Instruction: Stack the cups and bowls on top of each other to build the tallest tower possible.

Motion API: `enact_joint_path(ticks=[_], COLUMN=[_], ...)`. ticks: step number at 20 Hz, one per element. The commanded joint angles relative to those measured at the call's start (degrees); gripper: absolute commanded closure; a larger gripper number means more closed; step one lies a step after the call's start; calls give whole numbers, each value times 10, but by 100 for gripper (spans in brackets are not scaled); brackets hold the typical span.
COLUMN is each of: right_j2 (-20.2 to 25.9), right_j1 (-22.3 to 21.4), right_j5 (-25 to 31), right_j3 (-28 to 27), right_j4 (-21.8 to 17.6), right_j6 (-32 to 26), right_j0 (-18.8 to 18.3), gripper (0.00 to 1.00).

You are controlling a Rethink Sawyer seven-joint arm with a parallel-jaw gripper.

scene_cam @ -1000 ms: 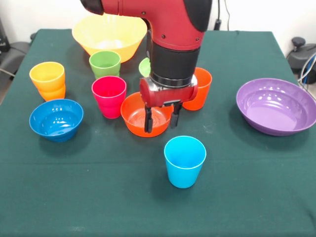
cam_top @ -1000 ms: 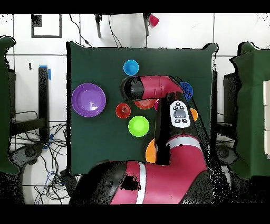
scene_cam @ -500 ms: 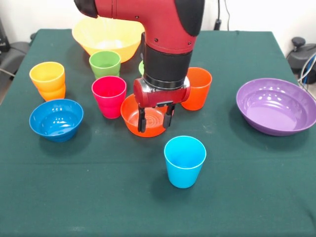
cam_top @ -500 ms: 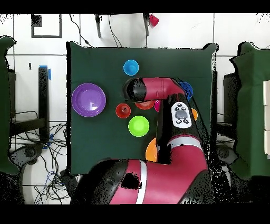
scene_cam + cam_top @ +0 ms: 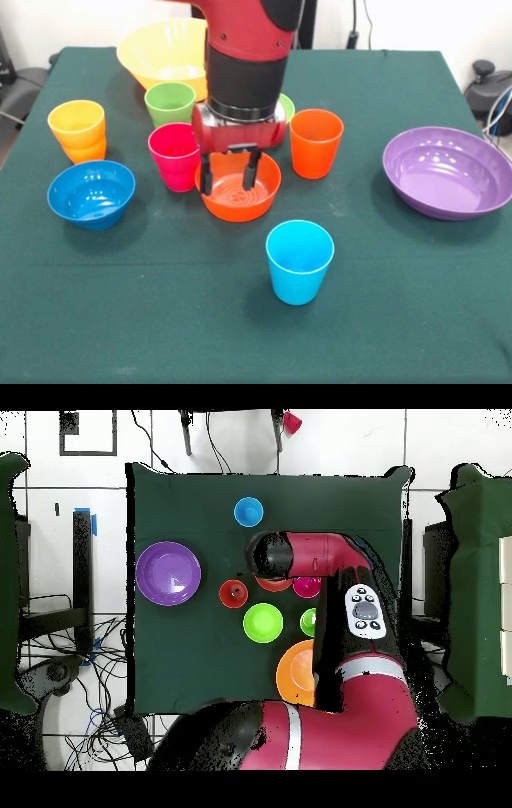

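My gripper [image 5: 228, 173] hangs open over the orange bowl [image 5: 240, 194], its fingertips low over the bowl's left half with nothing between them. A magenta cup [image 5: 175, 155] stands just left of it and an orange cup [image 5: 316, 143] to the right. The light blue cup [image 5: 299, 261] is nearest the front. A green cup [image 5: 170, 104] and a yellow bowl [image 5: 168, 54] are further back. The blue bowl [image 5: 90, 193] and a yellow-orange cup [image 5: 78, 128], seemingly nested in another, are at the left. The purple bowl [image 5: 446, 171] is at the right. A light green bowl [image 5: 286, 105] peeks out behind the arm.
Overhead, the arm [image 5: 315, 556] covers the gripper and part of the orange bowl [image 5: 271, 583]. The purple bowl [image 5: 168, 572], light blue cup [image 5: 248, 512] and light green bowl [image 5: 263, 623] show in full. Dark green cloth covers the table [image 5: 400, 320], bare along its front.
The arm has swung left in the front view, moving the open gripper from the orange bowl's right side to its left half. The orange cup now shows in full.
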Motion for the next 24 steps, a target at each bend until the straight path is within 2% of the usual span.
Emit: enact_joint_path(ticks=[1,12,20,24], right_j2=[48,64,74,82], right_j1=[-12,-2,35,33], right_j5=[47,10,7,-10], right_j3=[37,55,11,30], right_j4=[-3,-16,-20,-24], right_j6=[-14,-18,-27,-29], right_j0=[-10,-32,-34,-44], gripper=[0,0,0,0])
